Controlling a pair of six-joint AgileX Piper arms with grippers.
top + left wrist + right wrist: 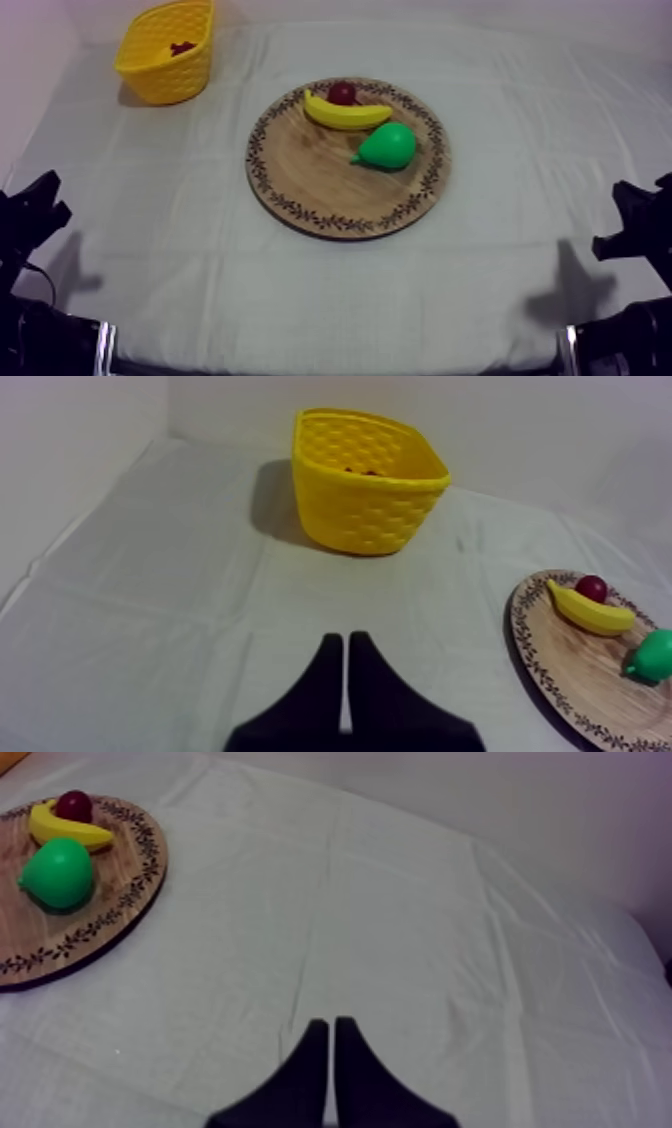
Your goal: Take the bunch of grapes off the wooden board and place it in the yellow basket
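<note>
Left gripper [346, 638]: fingers pressed together in a narrow wedge, nothing held, well above bare cloth [150, 636]. Right gripper [331, 1022]: likewise closed and empty.

Top view, upper left of frame: the yellow basket [150, 75] holds a dark red lumpy item, judged to be the bunch of grapes [183, 47], lying on the basket floor. Centre of frame: the round wooden board [300, 160] carries a banana [345, 113], a small red fruit [342, 93] touching it, and a pear [388, 146] just beside.

Assessment: placement appears complete. The grapes are probably light, rigid moulded plastic. The knobbly surface gives purchase, though single beads may roll out from between the fingers. Any regrasp should come from above and span the widest part of the cluster, since the basket walls block a side approach.
</note>
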